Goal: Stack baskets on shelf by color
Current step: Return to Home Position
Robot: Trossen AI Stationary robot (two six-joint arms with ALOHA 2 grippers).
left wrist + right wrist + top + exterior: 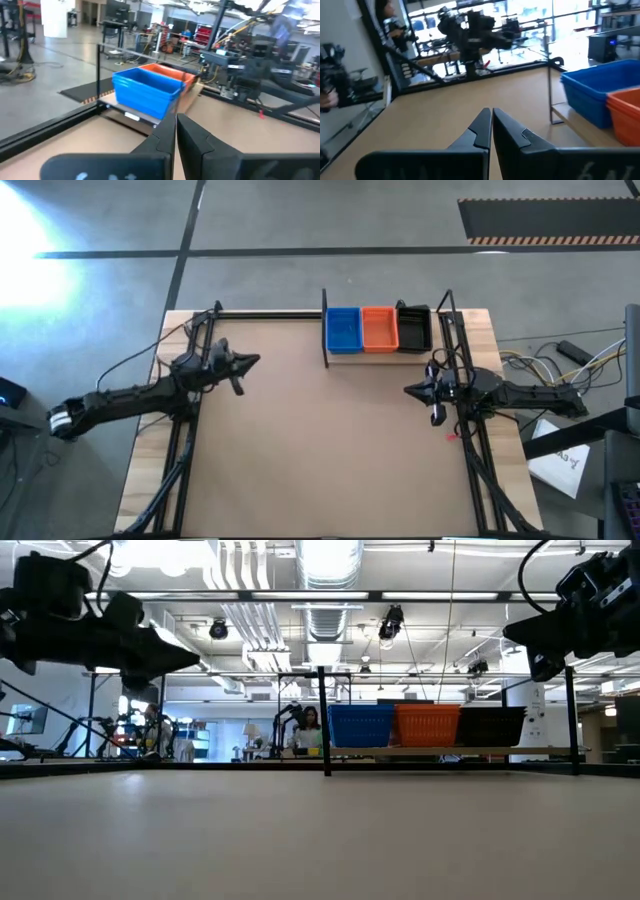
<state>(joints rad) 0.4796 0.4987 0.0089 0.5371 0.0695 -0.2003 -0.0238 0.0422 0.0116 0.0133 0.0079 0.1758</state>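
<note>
The shelf [372, 352] stands at the table's far edge, right of centre, with black upright ends. On its plank sit a blue basket stack [343, 329], an orange stack [379, 328] and a black stack [414, 328], side by side; the low view shows them as blue [361, 726], orange [428, 725] and black [490, 726]. My left gripper [256, 361] hovers over the table's left part, shut and empty. My right gripper [408, 390] hovers near the right edge, below the shelf's right end, shut and empty. Both hang well above the tabletop in the low view.
The wide brown tabletop [320, 450] lies between the arms. Black frame rails run along the left [185, 440] and right [480, 470] sides. Cables and papers [560, 450] lie off the table's right edge. A person [308, 730] sits in the room beyond.
</note>
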